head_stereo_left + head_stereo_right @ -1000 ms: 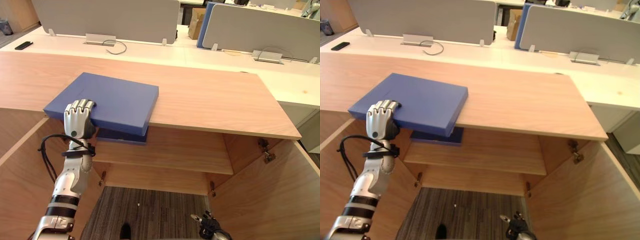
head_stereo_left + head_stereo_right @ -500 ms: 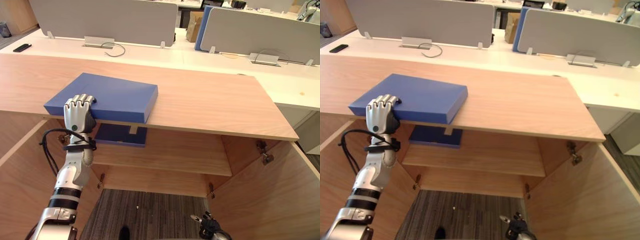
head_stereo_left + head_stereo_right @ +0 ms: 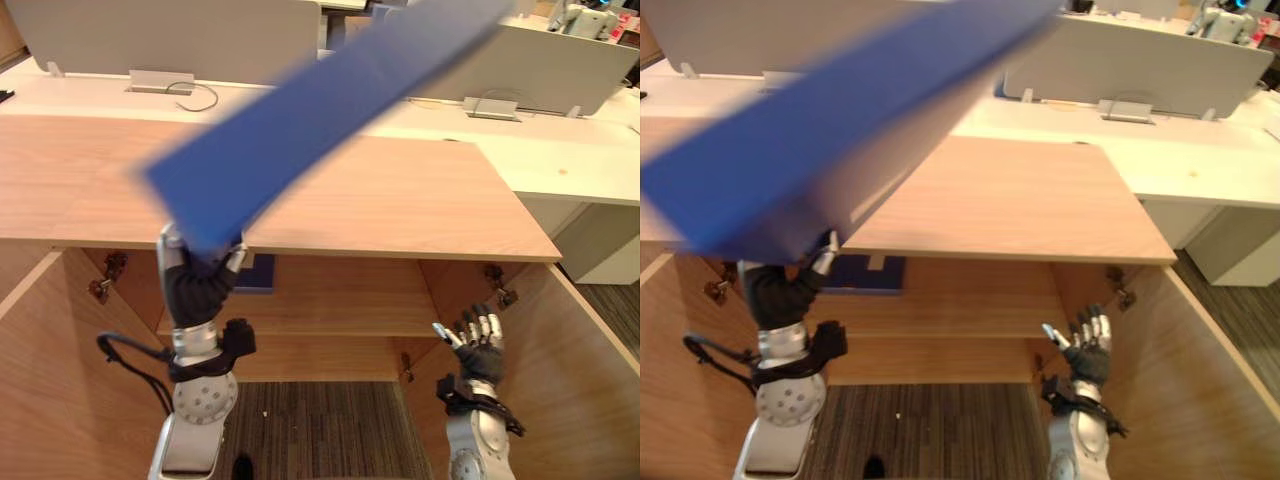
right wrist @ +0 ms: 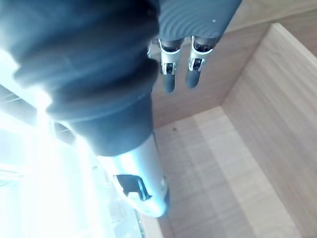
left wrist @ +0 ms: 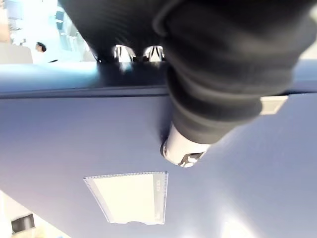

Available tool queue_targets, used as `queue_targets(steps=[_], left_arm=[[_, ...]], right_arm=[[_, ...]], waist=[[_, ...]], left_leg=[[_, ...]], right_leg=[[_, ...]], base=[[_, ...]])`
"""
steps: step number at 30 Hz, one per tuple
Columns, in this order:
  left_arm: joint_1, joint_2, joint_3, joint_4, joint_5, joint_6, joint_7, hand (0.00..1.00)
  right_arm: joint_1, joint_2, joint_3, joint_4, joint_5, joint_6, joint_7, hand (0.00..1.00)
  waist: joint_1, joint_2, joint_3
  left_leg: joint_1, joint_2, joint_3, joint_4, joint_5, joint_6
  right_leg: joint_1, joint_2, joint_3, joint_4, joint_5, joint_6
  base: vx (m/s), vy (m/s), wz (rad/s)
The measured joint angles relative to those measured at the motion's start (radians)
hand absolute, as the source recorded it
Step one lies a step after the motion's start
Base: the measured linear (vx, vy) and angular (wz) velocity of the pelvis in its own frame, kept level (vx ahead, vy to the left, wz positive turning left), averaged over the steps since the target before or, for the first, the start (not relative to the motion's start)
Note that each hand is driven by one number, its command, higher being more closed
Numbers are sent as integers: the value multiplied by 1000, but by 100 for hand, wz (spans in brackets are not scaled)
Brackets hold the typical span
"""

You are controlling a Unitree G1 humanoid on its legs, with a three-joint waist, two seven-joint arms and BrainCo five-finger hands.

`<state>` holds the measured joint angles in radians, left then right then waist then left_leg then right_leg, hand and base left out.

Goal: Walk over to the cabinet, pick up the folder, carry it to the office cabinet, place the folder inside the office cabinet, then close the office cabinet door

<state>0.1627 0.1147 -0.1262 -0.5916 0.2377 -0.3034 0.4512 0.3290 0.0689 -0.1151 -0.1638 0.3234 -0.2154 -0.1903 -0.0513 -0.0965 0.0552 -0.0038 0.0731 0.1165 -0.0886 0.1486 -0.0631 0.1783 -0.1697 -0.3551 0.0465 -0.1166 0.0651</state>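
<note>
My L hand [image 3: 200, 282] pinches folder [image 3: 320, 110] by low end, long axis slanting up-right; R hand [image 3: 478, 345] spread, empty.

Light wooden cabinet top [image 3: 400, 200]: level | inner wooden shelf [image 3: 340, 300]: dark blue flat folder [image 3: 865, 272] lying flat, left end | white desk [image 3: 580, 175] behind: flat grey cable boxes [image 3: 490, 104], grey divider screens [image 3: 570, 65] upright | grey carpet floor [image 3: 330, 430] below

The folder [image 3: 320, 110] is held tilted above the cabinet top [image 3: 400, 195], left; a second folder [image 3: 865, 272] is laid on the shelf [image 3: 340, 305] beneath.
</note>
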Motion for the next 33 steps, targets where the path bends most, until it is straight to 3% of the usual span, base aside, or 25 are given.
queue_targets(steps=[2, 10, 13, 16, 21, 25, 33], left_arm=[[27, -19, 16, -10, -159, -19, -36, 100], [59, -48, 29, -14, -411, -20, -106, 100], [45, -47, 24, -6, -497, -20, -149, 100], [-23, -24, 13, 52, -589, -20, -210, 100], [-114, 34, -21, 169, -644, -19, -297, 100], [-149, 57, -30, 247, -665, -15, -330, 100], [-155, 130, -31, 300, -686, -12, -337, 100]], right_arm=[[31, 4, 10, -84, -108, -1, -35, 0], [68, 3, 123, -261, -233, -1, -83, 0], [-30, -16, 162, -325, -268, -2, -89, 0], [-292, -84, 200, -336, -253, -28, -61, 0], [-622, -233, 287, -261, -60, -67, 83, 0], [-793, -416, 358, -113, 248, -45, 216, 0], [-1021, -762, 502, 14, 592, 10, 350, 0]], waist=[[-8, 14, 2], [-19, 53, -10], [-21, 52, -11], [-16, 52, -11], [-9, 52, -11], [-1, 54, -11], [4, 68, -22]], left_leg=[[4, -1, 22, -4, -2, 4], [7, 10, 55, 0, 14, 3], [8, 8, 64, 1, 14, 4], [14, 4, 65, 1, 17, 7], [36, 3, 61, -3, 21, 12], [36, 3, 59, -5, 30, 17], [16, 3, 52, -5, 43, 17]], right_leg=[[-11, -6, 21, 1, -10, 20], [-42, -2, 67, 8, 2, 37], [-43, -2, 83, 2, 14, 41], [-38, -6, 85, 3, 18, 44], [-16, -8, 84, 9, 19, 45], [-18, -8, 84, 12, 20, 45], [-26, -4, 78, -4, 40, 46]], base=[[-130, 47, -33], [-36, 14, -16], [28, 11, -11], [0, 0, 0], [-47, 12, 3], [-71, 15, 2], [-7, 2, 1]])
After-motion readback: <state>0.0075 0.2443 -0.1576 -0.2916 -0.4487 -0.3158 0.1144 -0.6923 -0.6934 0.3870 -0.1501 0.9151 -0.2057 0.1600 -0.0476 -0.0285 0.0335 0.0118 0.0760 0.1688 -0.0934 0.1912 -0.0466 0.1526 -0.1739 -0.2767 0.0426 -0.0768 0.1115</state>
